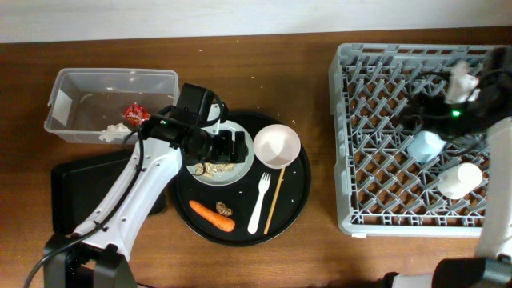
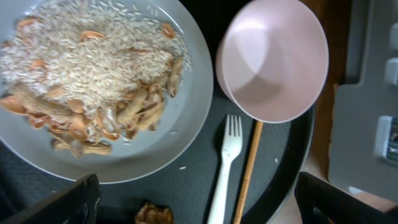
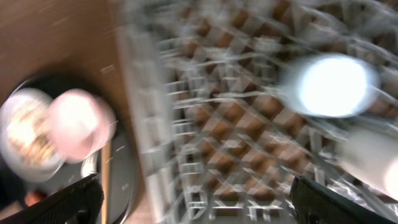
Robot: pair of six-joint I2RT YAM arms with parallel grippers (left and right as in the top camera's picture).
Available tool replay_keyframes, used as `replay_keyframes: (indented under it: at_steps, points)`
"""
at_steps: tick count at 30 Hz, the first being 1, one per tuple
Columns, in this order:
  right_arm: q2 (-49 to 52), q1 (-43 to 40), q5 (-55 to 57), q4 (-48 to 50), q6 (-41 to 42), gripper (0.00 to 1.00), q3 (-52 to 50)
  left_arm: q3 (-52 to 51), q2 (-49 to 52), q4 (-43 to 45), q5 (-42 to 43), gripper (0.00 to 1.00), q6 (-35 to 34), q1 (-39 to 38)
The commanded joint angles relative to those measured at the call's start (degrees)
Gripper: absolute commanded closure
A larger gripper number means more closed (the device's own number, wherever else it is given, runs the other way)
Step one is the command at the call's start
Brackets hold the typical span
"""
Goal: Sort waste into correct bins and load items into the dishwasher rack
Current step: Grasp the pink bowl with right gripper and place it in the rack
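Observation:
My left gripper [image 1: 228,148] [image 2: 196,202] is open and empty, just above the white plate [image 1: 242,164] [image 2: 180,124] of rice-like food scraps [image 2: 93,68]. Next to it lie the pink bowl [image 1: 276,146] [image 2: 273,59], fork [image 1: 260,200] [image 2: 227,162], chopstick [image 1: 274,200] [image 2: 249,174], carrot [image 1: 212,214] and brown lump [image 1: 225,210] [image 2: 154,214]. The red wrapper [image 1: 134,114] and tissue [image 1: 112,132] lie in the clear tub [image 1: 80,84]. My right gripper [image 1: 428,100] [image 3: 196,193] is open and empty over the grey rack [image 1: 384,120] [image 3: 205,124], which holds the blue cup [image 1: 426,144] [image 3: 329,84] and white cup [image 1: 460,180].
The plate, bowl, fork and scraps all sit on a large round black tray [image 1: 296,200]. The shallow black rectangular tray [image 1: 80,188] lies at the left under my left arm. The right wrist view is blurred by motion.

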Motion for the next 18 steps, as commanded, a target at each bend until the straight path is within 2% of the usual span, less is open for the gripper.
replay_keyframes:
  at_steps: [1, 2, 4, 6, 8, 14, 15, 17, 18]
  points:
    - [-0.2, 12.4, -3.3, 0.7, -2.2, 0.01, 0.6, 0.0, -1.7, -1.7, -5.5, 0.01, 0.7, 0.2]
    - [0.3, 16.0, -3.3, 1.8, -2.1, 0.04, 0.6, 0.0, -1.7, -3.1, -8.2, 0.01, 0.7, 0.2]
    - [2.9, 25.8, -1.1, 5.5, -0.9, 0.23, 0.6, 0.0, -1.7, -6.7, -15.0, 0.01, -1.3, 0.8]
    - [6.4, 31.4, 4.6, 7.6, 4.2, 0.25, 0.6, 0.0, -1.7, -9.9, -16.6, 0.01, -2.8, 3.9]
    - [12.8, 35.5, 9.0, 9.7, 9.2, 0.37, 0.6, 0.0, -1.7, -11.9, -16.5, 0.01, -2.8, 8.3]
    - [28.3, 36.3, 9.5, 12.1, 12.5, 0.57, 0.6, 0.0, -1.7, -12.2, -16.5, 0.01, -2.8, 10.5]
    - [30.2, 36.3, 9.6, 12.1, 12.5, 0.67, 0.6, 0.0, -1.7, -12.2, -16.5, 0.01, -2.8, 10.5]
    - [32.0, 36.3, 9.6, 12.9, 12.5, 0.70, 0.6, 0.0, -1.7, -12.2, -16.5, 0.01, -2.8, 10.5]
    - [32.5, 36.3, 9.6, 13.1, 12.5, 0.87, 0.6, 0.0, -1.7, -12.2, -16.5, 0.01, -2.8, 10.5]
